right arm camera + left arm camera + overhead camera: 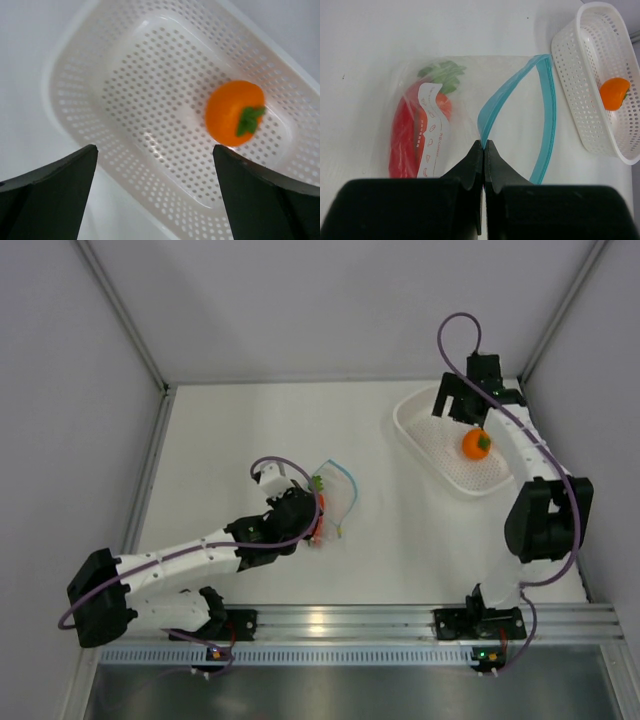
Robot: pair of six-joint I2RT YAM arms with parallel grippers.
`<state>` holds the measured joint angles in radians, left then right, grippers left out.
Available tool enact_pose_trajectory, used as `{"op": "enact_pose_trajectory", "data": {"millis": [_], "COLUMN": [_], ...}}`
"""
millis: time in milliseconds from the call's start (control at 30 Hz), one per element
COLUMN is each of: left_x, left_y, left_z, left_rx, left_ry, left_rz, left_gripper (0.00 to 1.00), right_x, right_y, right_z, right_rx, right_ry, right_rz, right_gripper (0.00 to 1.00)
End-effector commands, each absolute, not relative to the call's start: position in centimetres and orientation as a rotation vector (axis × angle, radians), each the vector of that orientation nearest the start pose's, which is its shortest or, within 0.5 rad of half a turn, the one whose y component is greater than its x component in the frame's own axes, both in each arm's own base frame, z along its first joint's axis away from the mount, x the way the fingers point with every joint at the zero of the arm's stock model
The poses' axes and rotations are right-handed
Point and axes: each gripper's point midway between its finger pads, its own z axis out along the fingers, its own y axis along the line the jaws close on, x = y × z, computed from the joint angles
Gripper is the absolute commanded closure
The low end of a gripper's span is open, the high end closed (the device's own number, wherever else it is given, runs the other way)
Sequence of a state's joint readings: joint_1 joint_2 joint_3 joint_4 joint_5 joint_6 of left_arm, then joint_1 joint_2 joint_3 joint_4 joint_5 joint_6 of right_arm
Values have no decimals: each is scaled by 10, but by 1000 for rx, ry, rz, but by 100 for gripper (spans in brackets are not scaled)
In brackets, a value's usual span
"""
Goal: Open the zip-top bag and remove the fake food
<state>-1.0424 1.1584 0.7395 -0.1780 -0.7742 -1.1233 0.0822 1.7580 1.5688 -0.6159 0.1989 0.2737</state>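
Note:
The clear zip-top bag (335,498) lies mid-table with its light blue zip strip (512,89) spread open. My left gripper (484,144) is shut on one lip of the bag's zip strip. Inside the bag (470,100) lie the red chili pepper (402,135) and the carrot (442,102) with green leaves. The round orange (476,444) with green top sits in the white perforated basket (425,435). My right gripper (155,155) hangs open and empty over the basket (90,75), the orange (234,120) just beyond its right finger.
The table's raised side rails run along left and right edges, with grey walls behind. The basket also shows at the right of the left wrist view (575,75), with the orange (614,93) in it.

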Motion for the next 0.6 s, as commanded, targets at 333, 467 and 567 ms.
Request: {"op": "enact_pose_trajectory", "data": {"millis": [333,467,567], "left_x": [261,261,261], "left_y": [-253,-254,-255], "left_z": [203,203,202], "left_rx": [-582,-596,-607], "left_ry": [1877,1876,1878], "left_rz": [-660,-670,-678], "left_gripper": [100,100,100], "right_x": [384,351,321], "right_y": [210,255,289], "right_z": [257,252,251], "right_rx": [-24,-80,-152], "right_ry": [2111,2127,2132], "right_rz": [909,905,879], "right_gripper": [35,52,60]}}
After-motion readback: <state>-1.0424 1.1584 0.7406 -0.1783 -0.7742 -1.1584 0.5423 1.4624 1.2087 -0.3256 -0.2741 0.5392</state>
